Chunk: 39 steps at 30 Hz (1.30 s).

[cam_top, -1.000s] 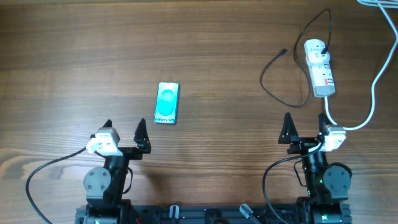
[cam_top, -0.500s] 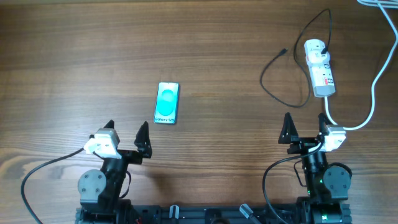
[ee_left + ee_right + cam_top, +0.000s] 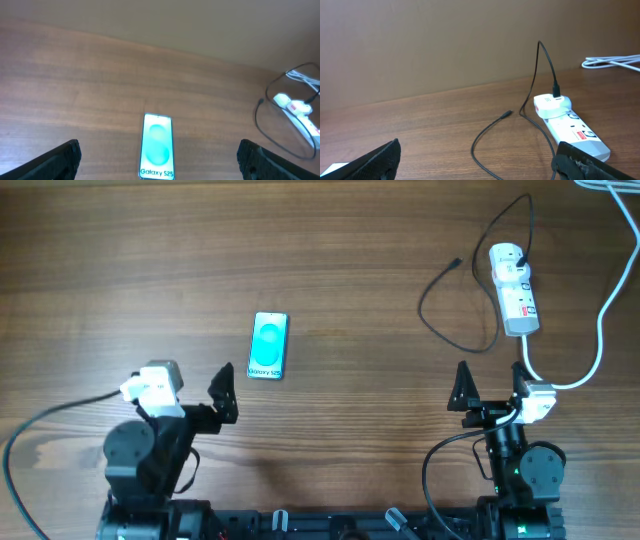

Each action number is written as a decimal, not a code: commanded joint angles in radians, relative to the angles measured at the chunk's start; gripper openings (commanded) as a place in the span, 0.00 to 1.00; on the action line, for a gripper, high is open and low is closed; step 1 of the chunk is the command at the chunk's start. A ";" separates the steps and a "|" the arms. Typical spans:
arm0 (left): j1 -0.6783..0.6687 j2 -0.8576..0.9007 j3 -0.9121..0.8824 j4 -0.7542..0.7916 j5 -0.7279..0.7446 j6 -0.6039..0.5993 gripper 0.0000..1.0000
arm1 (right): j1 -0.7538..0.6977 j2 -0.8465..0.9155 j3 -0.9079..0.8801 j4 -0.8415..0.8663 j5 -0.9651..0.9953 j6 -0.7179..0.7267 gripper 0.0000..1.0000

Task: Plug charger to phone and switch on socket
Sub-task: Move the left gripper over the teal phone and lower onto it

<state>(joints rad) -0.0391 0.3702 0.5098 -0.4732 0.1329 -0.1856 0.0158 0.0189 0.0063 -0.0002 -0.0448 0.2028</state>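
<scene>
Visibly: one phone (image 3: pixel 268 346), one charger (image 3: pixel 421 305), one socket (image 3: pixel 513 292).

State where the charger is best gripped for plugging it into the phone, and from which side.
Grip the charger just behind its connector tip, coming straight down from above with the jaws across the cable. The tip lies flat and free on the table, left of the socket, with bare wood on both sides; the open right tool is nearer.

I see a wooden worktop (image 3: pixel 120 260). The phone (image 3: pixel 268 346) lies face up left of centre. The socket (image 3: pixel 513 290) lies far right, the charger (image 3: pixel 421 310) looped just beside it, a white cord (image 3: pixel 601 330) trailing off.
</scene>
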 commanded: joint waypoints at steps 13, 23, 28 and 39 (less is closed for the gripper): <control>-0.033 0.606 0.641 -0.230 -0.002 0.031 1.00 | -0.004 -0.014 -0.001 0.002 -0.009 -0.017 0.99; -0.317 1.018 0.763 -0.315 -0.307 0.052 1.00 | -0.004 -0.014 -0.001 0.002 -0.009 -0.016 1.00; -0.327 1.161 0.763 -0.297 -0.306 0.051 1.00 | -0.004 -0.014 -0.001 0.002 -0.009 -0.017 1.00; -0.323 1.449 0.762 -0.279 -0.296 0.051 1.00 | -0.004 -0.014 -0.001 0.002 -0.009 -0.017 1.00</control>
<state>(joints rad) -0.3641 1.7599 1.2564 -0.7429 -0.1604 -0.1501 0.0158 0.0174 0.0063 -0.0002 -0.0448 0.2028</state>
